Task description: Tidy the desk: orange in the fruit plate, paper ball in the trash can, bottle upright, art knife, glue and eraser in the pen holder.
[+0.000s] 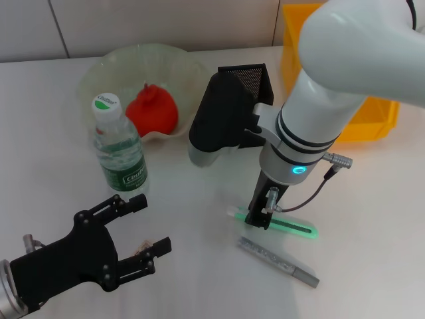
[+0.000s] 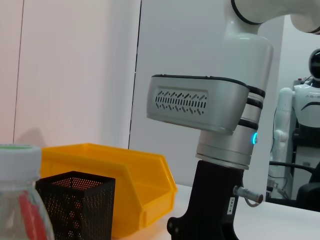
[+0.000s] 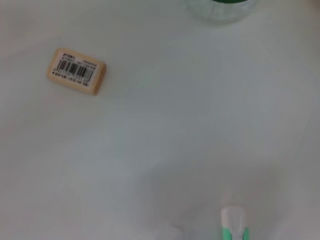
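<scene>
On the white desk (image 1: 372, 219) I counted one of each item. One water bottle (image 1: 118, 147) stood upright with its white cap on, near the left front of the fruit plate. One translucent fruit plate (image 1: 113, 66) sat toward the back left, holding one red-orange fruit (image 1: 153, 111). One black mesh pen holder (image 1: 249, 83) stood behind the right arm, with one yellow bin (image 1: 378, 119) just beyond it at the back right. One green-and-white art knife lay flat near the front centre; one grey stick, which I took for the glue, lay flat just in front of it, apart from it. One tan eraser (image 3: 76, 71) with a barcode label showed in the right wrist view, lying flat well apart from the art knife's white end; in the head view I noted only a small tan corner between the left fingers, too hidden to name. I logged two grippers. My left gripper (image 1: 151, 226) hovered at the front left with its black fingers spread, holding nothing. My right gripper (image 1: 259, 218) was down over the green body of the art knife, near its white end; whether it pinched the knife I could not tell.
</scene>
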You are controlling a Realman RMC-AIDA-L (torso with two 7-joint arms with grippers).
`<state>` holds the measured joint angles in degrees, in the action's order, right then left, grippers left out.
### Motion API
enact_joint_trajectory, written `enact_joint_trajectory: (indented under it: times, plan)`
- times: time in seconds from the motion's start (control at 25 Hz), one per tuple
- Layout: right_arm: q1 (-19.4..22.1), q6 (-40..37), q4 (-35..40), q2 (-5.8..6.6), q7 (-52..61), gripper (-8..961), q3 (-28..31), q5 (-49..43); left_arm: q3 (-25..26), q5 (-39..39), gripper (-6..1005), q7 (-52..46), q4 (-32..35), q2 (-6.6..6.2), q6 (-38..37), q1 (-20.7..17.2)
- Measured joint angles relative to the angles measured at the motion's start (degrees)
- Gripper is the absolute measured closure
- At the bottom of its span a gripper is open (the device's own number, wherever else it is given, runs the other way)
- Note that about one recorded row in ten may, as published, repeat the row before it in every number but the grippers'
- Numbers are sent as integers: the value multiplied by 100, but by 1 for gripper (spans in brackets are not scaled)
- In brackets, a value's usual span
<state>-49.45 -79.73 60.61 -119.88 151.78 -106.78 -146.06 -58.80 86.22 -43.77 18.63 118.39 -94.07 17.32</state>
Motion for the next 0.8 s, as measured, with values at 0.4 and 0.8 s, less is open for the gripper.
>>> enact_joint_trajectory:
  times: [0.4, 0.8]
  plan:
    - [454, -212, 1004, 40, 16, 790, 333, -36, 0, 0, 267, 0, 0, -1, -29, -11]
    - [1812, -47, 3371, 45, -388, 789, 2531, 567, -8, 0, 274, 0, 8, 0, -81, -25]
